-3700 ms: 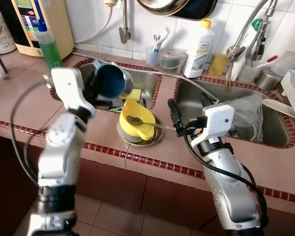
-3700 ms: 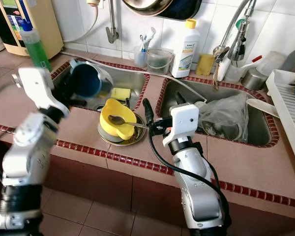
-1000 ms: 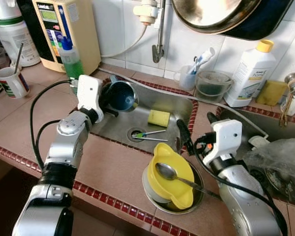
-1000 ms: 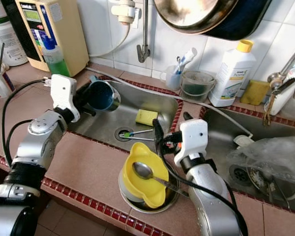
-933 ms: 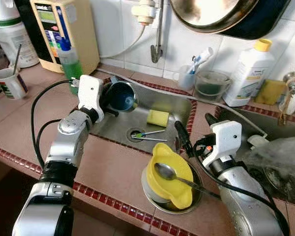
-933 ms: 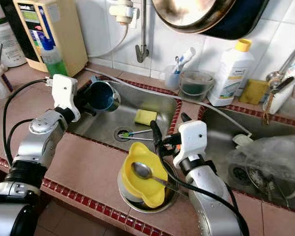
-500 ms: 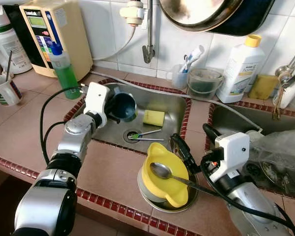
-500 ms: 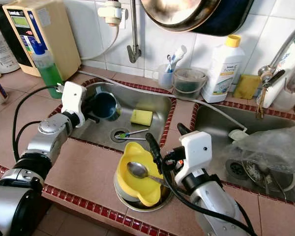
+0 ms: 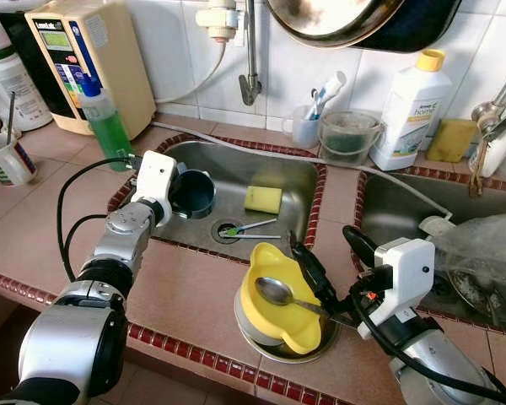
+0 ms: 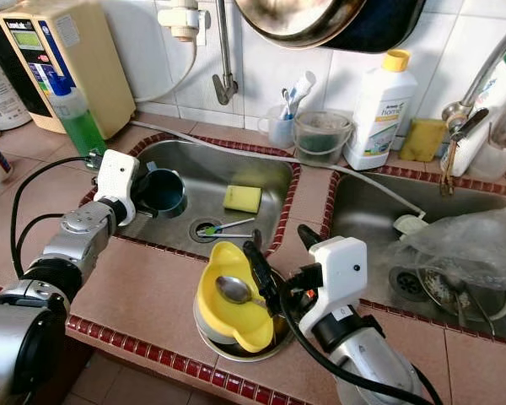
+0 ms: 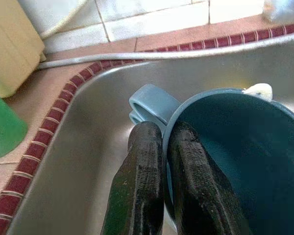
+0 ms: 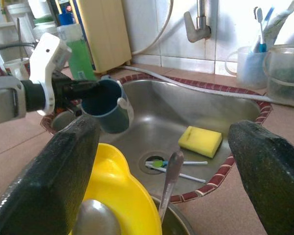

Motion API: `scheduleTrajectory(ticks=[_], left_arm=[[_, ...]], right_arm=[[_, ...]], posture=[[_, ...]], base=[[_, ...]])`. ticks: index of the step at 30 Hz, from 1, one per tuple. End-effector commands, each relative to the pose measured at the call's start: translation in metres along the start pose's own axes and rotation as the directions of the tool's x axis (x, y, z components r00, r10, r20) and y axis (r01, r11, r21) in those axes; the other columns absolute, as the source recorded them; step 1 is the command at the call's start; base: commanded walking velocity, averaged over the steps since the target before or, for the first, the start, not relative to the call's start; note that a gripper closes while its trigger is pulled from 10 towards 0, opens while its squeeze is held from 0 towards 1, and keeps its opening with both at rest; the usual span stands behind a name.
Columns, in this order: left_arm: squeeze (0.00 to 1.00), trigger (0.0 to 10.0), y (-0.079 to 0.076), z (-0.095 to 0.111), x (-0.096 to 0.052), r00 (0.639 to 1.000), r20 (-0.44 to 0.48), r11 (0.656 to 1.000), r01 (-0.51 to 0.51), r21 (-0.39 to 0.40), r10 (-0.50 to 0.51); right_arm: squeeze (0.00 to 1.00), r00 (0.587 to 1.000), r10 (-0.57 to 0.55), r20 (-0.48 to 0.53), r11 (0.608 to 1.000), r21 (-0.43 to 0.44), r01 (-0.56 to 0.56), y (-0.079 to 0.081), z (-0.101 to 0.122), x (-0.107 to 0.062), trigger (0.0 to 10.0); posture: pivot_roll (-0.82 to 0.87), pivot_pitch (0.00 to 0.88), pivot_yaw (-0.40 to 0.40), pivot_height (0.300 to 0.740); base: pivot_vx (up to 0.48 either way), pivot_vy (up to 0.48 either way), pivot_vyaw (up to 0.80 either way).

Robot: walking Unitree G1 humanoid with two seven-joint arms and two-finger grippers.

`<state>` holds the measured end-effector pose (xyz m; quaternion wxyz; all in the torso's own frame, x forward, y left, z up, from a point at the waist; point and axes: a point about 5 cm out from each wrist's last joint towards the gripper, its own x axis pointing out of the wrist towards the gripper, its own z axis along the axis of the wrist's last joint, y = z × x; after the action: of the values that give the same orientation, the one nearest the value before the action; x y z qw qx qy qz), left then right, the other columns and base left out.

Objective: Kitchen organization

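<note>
A home kitchen: a tiled counter (image 9: 194,287) holds a steel sink (image 9: 278,173) just beyond the left claw (image 9: 181,190), with a detergent bottle (image 9: 411,110), a sponge (image 9: 263,199) and a hanging pan (image 9: 354,21) on white wall tiles.

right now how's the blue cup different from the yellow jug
The blue cup is dark blue, gripped at its rim by the left pincer and held in the left sink. The yellow jug is bright yellow, ungripped, sitting in a metal bowl on the counter with a spoon in it. Both are open-topped.
</note>
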<state>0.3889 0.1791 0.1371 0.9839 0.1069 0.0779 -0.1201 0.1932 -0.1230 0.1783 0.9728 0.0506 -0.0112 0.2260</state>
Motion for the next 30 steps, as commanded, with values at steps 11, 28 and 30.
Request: scheduleTrajectory(ticks=[11, 28, 30], left_arm=[[0.0, 10.0, -0.007, -0.001, 0.002, 1.0, -0.021, 0.998, 0.014, 0.057, -0.013], [1.0, 10.0, -0.008, -0.004, 0.002, 0.996, -0.05, 0.997, 0.071, -0.007, -0.072], [1.0, 10.0, -0.008, -0.004, 0.002, 0.996, -0.051, 0.997, 0.071, -0.007, -0.071]], right_arm=[[0.0, 0.999, 0.03, -0.023, 0.999, 0.029, -0.029, 0.007, 0.0, -0.006, 10.0], [0.0, 1.0, 0.007, -0.006, 1.0, 0.021, -0.007, 0.005, 0.001, 0.0, 10.0], [0.0, 1.0, 0.007, -0.002, 1.0, 0.021, -0.007, 0.004, 0.002, 0.001, 10.0]], posture=[[-0.2, 0.069, 0.098, 0.74], [-0.19, 0.059, 0.103, 0.74], [-0.18, 0.054, 0.102, 0.74]], base=[[0.0, 0.0, 0.0], [0.0, 0.0, 0.0], [0.0, 0.0, 0.0]])
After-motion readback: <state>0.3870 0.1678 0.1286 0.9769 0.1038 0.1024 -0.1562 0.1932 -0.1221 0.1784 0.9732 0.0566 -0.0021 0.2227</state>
